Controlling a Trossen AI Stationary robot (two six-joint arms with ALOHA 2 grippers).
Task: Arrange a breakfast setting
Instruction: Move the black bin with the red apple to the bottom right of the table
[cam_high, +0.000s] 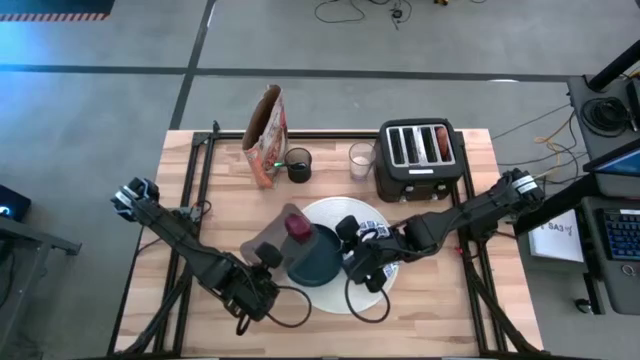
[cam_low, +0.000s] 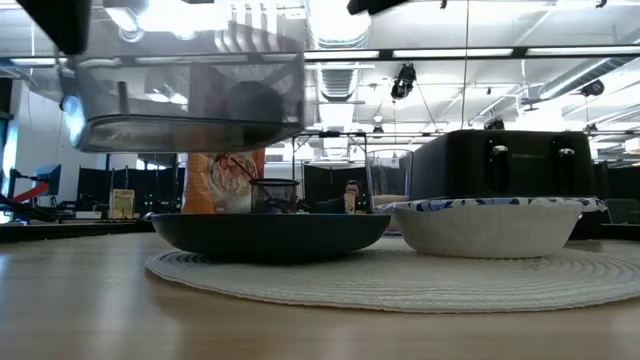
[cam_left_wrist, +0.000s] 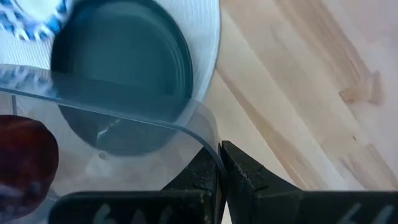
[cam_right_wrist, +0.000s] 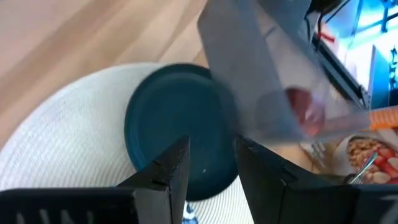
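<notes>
The left gripper (cam_left_wrist: 217, 165) has its fingers clenched on the rim of a clear plastic container (cam_high: 283, 240), holding it tilted in the air above the dark green plate (cam_high: 318, 260) with the red apple (cam_high: 297, 226) inside. The plate and the blue-and-white patterned bowl (cam_low: 490, 222) sit side by side on the big round white mat (cam_low: 420, 278), though from the low view I cannot tell whether they touch. The right gripper (cam_right_wrist: 211, 155) hovers over the plate's edge beside the bowl, fingers released and empty, while the small clear glass (cam_high: 361, 158) stands on the worktop (cam_high: 450, 310) just beside the black toaster (cam_high: 420, 155).
</notes>
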